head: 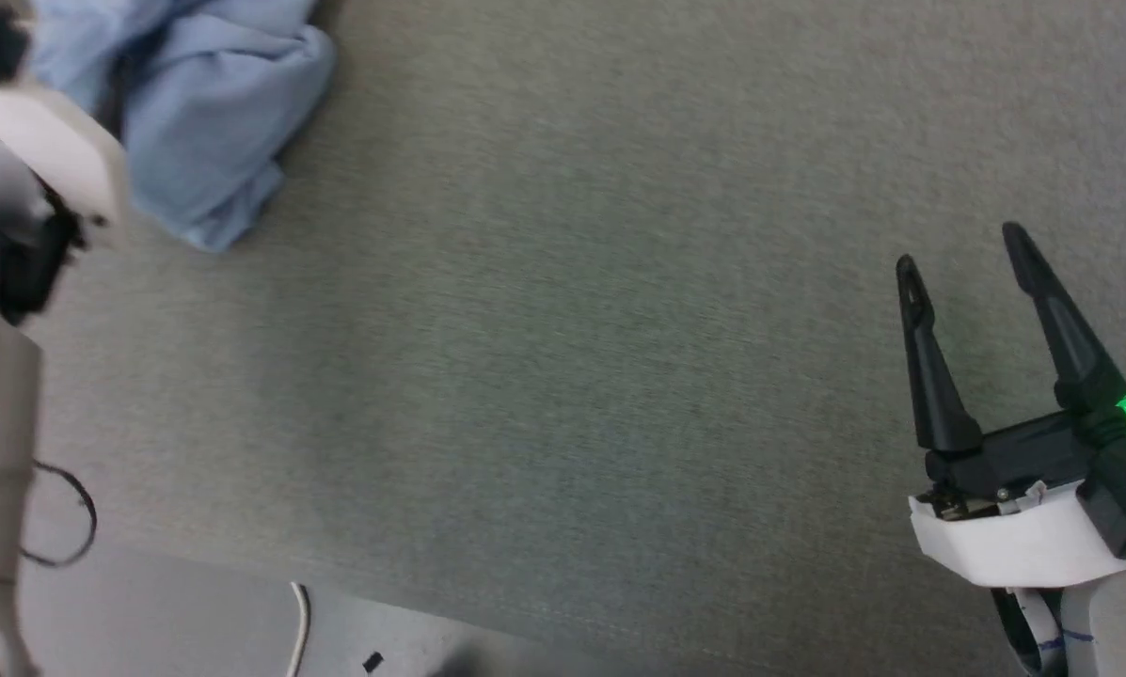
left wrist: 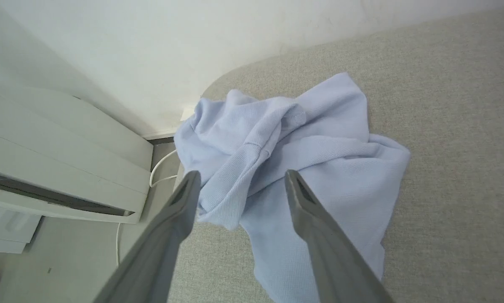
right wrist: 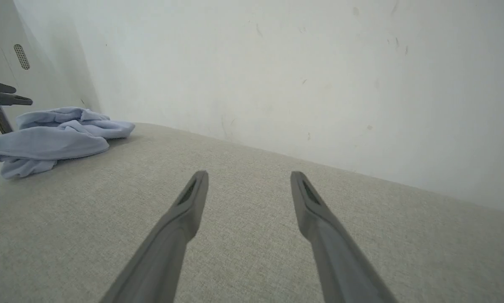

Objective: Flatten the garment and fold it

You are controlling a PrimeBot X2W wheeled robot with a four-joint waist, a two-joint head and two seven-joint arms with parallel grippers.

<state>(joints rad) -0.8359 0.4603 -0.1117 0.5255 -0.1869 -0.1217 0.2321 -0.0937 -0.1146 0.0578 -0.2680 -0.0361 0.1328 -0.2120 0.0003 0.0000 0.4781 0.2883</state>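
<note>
The garment (head: 210,113) is a light blue crumpled heap at the far left corner of the grey fabric surface, also seen as the garment (left wrist: 294,155) and the garment (right wrist: 54,136). My left gripper (left wrist: 239,179) hangs open just above the heap's near edge, nothing between its fingers. In the head view the left arm's pale wrist (head: 45,160) covers part of the cloth. My right gripper (head: 962,249) stands open at the lower right, far from the cloth, and in its own wrist view the right gripper (right wrist: 247,176) points over bare fabric.
The grey fabric surface (head: 572,329) spreads wide between the arms. A white wall (right wrist: 277,63) rises behind it. Left of the surface stands a white appliance (left wrist: 58,164) with a white cable (left wrist: 161,168). The floor (head: 177,621) lies past the front edge.
</note>
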